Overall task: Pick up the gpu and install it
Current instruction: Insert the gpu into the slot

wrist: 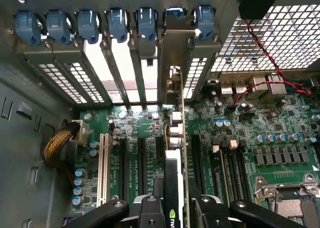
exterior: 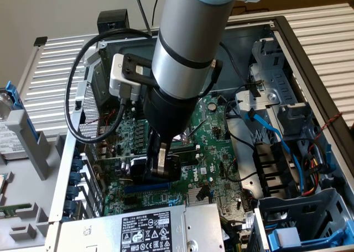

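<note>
Claw (wrist: pixel 176 209) clamps gpu (wrist: pixel 175 138), card upright between jaws.

Gpu (wrist: pixel 174 180) & pincer (wrist: pixel 178 209) cut off at wrist-view edge; arm (exterior: pixel 188 42) hides both mostly in ext. view.

The gripper (wrist: pixel 175 212) holds the gpu (wrist: pixel 172 170) edge-on between its jaws, upright above the green motherboard (wrist: pixel 240 133). The card's silver bracket (wrist: pixel 172 63) stands at the rear slot openings, just below the row of blue latches (wrist: pixel 117 23).
</note>
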`<state>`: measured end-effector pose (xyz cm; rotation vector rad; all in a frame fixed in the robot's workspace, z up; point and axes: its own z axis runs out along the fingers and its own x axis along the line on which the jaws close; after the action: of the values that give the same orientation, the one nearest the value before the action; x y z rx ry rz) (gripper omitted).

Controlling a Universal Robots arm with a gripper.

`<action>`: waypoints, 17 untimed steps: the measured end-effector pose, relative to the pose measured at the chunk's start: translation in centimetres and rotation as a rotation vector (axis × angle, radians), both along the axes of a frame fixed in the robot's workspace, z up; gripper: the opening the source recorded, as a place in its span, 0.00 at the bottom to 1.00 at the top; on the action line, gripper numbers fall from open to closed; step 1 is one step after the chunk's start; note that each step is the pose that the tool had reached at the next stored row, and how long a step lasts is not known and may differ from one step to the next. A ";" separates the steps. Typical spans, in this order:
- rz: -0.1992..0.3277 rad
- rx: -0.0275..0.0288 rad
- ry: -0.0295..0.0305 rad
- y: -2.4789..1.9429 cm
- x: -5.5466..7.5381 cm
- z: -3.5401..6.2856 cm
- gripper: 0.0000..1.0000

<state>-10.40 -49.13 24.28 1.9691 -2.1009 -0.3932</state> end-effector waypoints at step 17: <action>0.000 -0.0059 -0.0001 0.17 -0.1 -0.59 0.29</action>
<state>-10.48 -48.96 23.69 1.9659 -2.0996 -0.3865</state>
